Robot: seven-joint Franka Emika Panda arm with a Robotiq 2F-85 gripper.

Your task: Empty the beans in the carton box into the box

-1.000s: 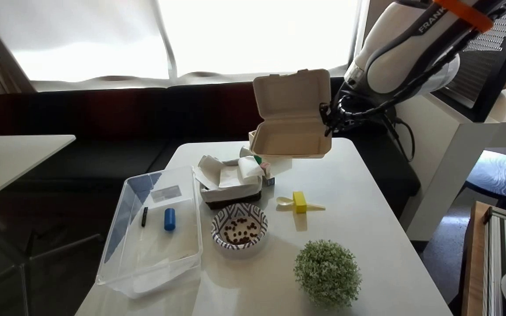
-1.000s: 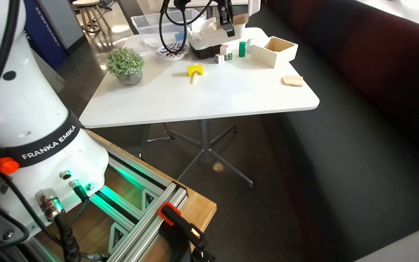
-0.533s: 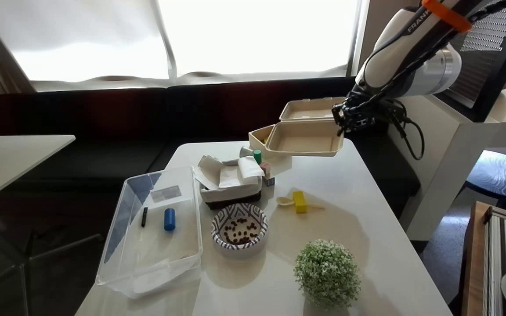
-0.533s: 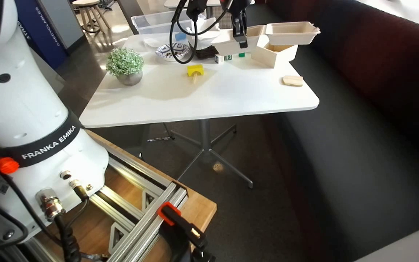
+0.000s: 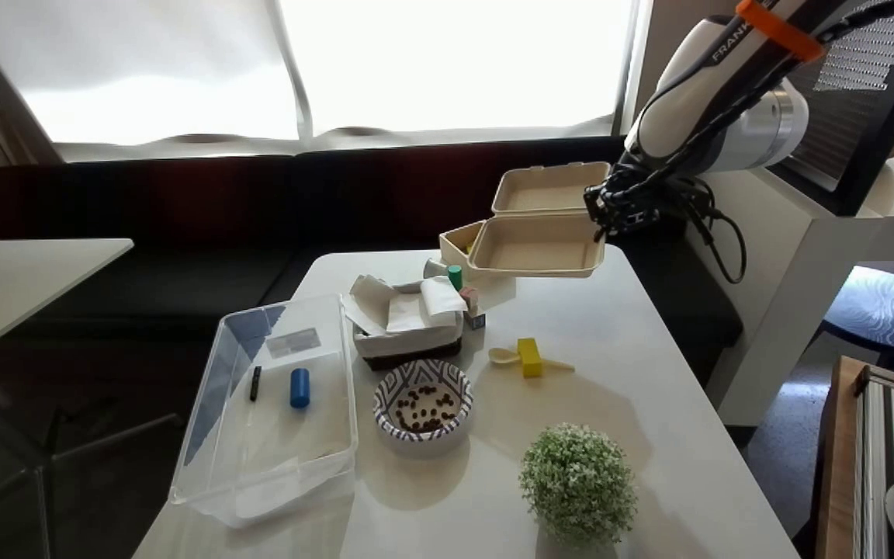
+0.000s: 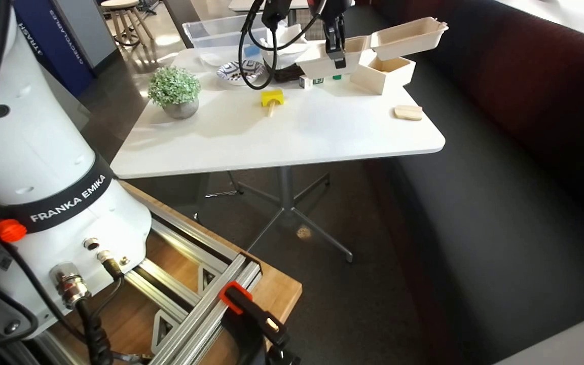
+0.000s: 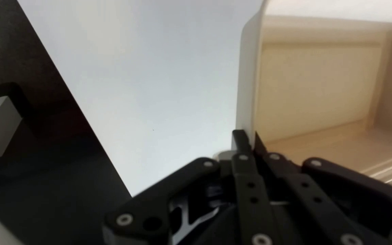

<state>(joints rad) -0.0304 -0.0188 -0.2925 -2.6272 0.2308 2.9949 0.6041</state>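
With the gripper [image 7: 249, 137], pinches one side wall of the carton box [image 5: 536, 244], aloft and apparently extending lengthwise away from the grip. Probably calls for lowering, well apart from the beans [image 5: 429, 425] in the patterned bowl [image 5: 416, 373].

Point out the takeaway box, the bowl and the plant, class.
Takeaway box [image 5: 538, 242], in an exterior view: inside floor of its lower half.
Bowl [image 5: 424, 374], in an exterior view: patterned inner wall.
Plant [image 6: 174, 88], in an exterior view: its leaves.

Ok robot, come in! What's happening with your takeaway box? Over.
Gripper shut on carton box, aloft, lid open. Beans in patterned bowl, none visible in carton box. Pale box nearby, contact unclear.
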